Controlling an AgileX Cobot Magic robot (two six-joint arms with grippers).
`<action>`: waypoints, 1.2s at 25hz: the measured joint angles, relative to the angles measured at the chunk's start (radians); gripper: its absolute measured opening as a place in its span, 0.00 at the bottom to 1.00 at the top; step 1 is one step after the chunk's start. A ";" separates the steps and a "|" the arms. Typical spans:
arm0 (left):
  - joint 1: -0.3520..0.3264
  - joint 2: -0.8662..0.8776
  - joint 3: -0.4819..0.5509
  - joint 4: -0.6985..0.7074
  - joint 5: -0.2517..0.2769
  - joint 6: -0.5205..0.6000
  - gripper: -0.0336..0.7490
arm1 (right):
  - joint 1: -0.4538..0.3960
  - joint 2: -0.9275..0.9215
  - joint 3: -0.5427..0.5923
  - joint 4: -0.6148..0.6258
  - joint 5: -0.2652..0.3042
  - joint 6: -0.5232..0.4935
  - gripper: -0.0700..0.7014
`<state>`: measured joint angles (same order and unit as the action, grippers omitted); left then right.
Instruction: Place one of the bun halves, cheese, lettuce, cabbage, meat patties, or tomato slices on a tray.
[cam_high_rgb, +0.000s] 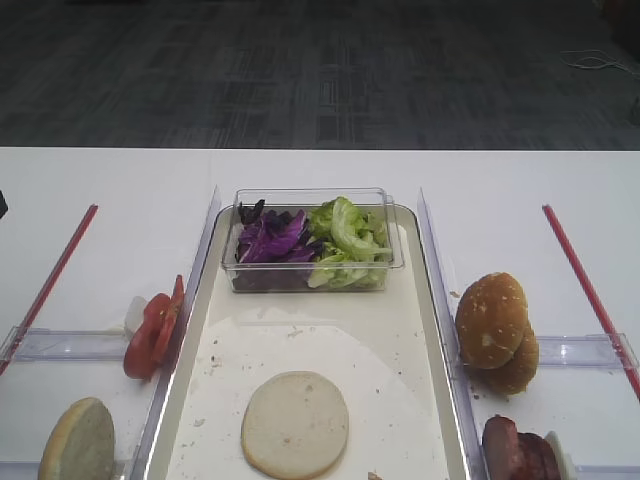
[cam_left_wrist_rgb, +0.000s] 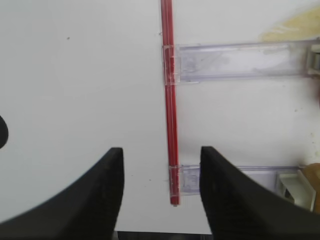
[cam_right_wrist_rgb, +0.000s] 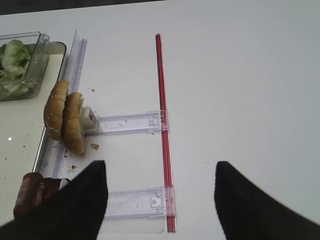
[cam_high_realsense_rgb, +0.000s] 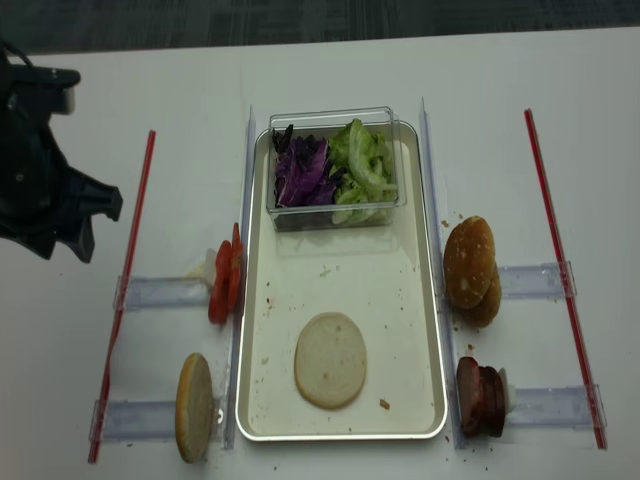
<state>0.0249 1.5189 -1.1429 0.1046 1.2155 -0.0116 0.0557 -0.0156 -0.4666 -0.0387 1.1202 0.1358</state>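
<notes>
A long rectangular cream-white tray with a silvery rim (cam_high_realsense_rgb: 432, 300) lay in the middle of the white counter (cam_high_realsense_rgb: 600, 120). One round bun half with a pale cream cut face (cam_high_realsense_rgb: 330, 360) lay flat on the near part of the tray. At the tray's far end stood a small clear plastic tub (cam_high_realsense_rgb: 335, 120), with deep purple shredded cabbage (cam_high_realsense_rgb: 303, 172) on its left and light green crinkly lettuce (cam_high_realsense_rgb: 362, 165) on its right. Left of the tray, thin red tomato slices (cam_high_realsense_rgb: 225, 275) stood on edge, with another tan bun half (cam_high_realsense_rgb: 194, 407) nearer. On the right were domed speckled golden-brown buns (cam_high_realsense_rgb: 470, 265) and dark reddish-brown meat patties (cam_high_realsense_rgb: 480, 396). The left tool (cam_left_wrist_rgb: 161, 192) hung with its fingers apart and bare over a red strip (cam_left_wrist_rgb: 170, 100), far left of the tray. The right tool (cam_right_wrist_rgb: 161, 200) stood wide and held nothing
</notes>
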 joint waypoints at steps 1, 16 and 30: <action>0.007 0.000 0.000 -0.009 0.000 0.012 0.50 | 0.000 0.000 0.000 0.000 0.000 0.000 0.70; 0.014 -0.193 0.026 -0.056 0.012 0.041 0.50 | 0.000 0.000 0.000 0.000 0.000 0.000 0.70; 0.016 -0.471 0.361 -0.086 -0.012 0.044 0.50 | 0.000 0.000 0.000 0.000 0.000 0.000 0.70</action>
<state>0.0408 1.0475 -0.7816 0.0189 1.2030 0.0326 0.0557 -0.0156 -0.4666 -0.0387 1.1202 0.1358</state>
